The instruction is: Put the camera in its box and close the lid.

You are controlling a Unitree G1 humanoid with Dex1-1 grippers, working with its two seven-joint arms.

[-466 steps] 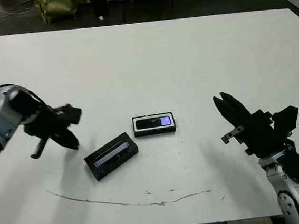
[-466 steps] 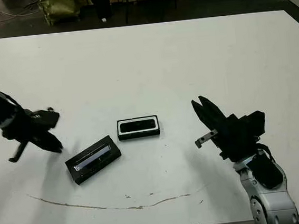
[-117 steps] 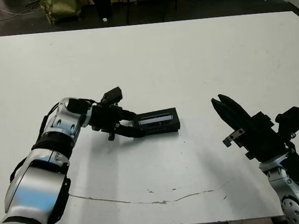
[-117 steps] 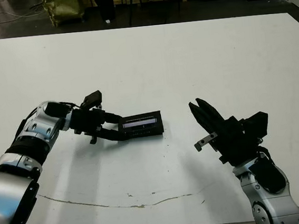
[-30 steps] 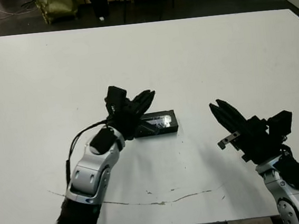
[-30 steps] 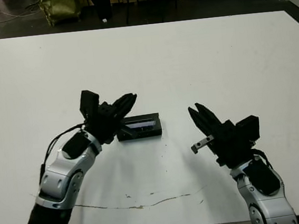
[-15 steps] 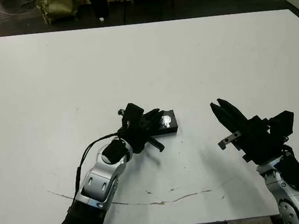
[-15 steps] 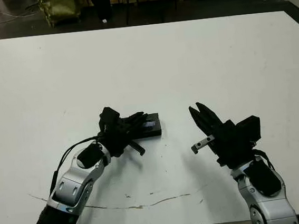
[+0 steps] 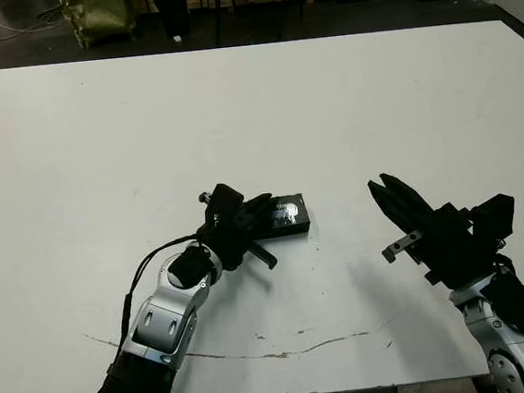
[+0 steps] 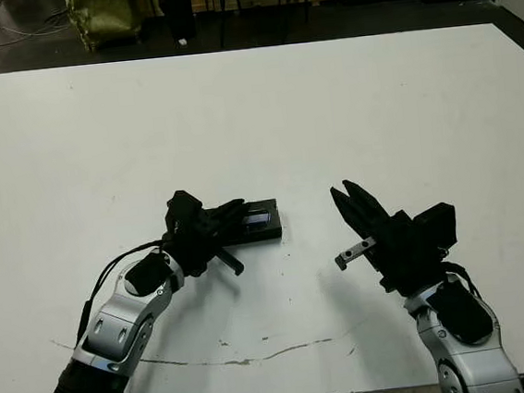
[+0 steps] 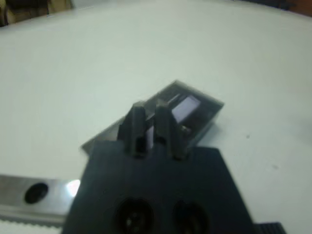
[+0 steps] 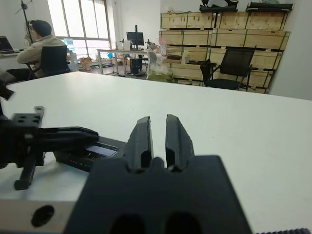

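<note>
- Our left gripper (image 9: 261, 203) rests over the left end of the lid (image 9: 287, 214), with its fingers (image 11: 165, 124) close together and almost parallel; nothing is clamped between them, and whether the tips press on the lid we cannot tell.
- Seen from the left wrist, a pale bluish patch glows through the lid's window just beyond the fingertips, and the picture there is blurred.
- Our lid lies flat over the box (image 10: 270, 234), whose black side wall shows beneath it; the two make one low black block near the middle of the counter (image 9: 254, 114), somewhat toward the near edge.
- Our camera is not separately visible in any view, so we cannot tell its place apart from the closed block.
- Our left arm (image 9: 167, 317) reaches in from the near left, its silver forearm angled toward the block, with a thin black cable looping beside it.
- Our right gripper (image 9: 393, 201) hangs above the counter well apart from the block, toward the near right corner, its fingers (image 12: 141, 139) drawn almost together and holding nothing.
- Near the front edge a thin dark scratch (image 9: 286, 352) runs across the counter.
- Beyond the far edge, in the right wrist view, a person (image 12: 41, 46) sits at a desk, with shelves of crates (image 12: 219, 27) farther off.
</note>
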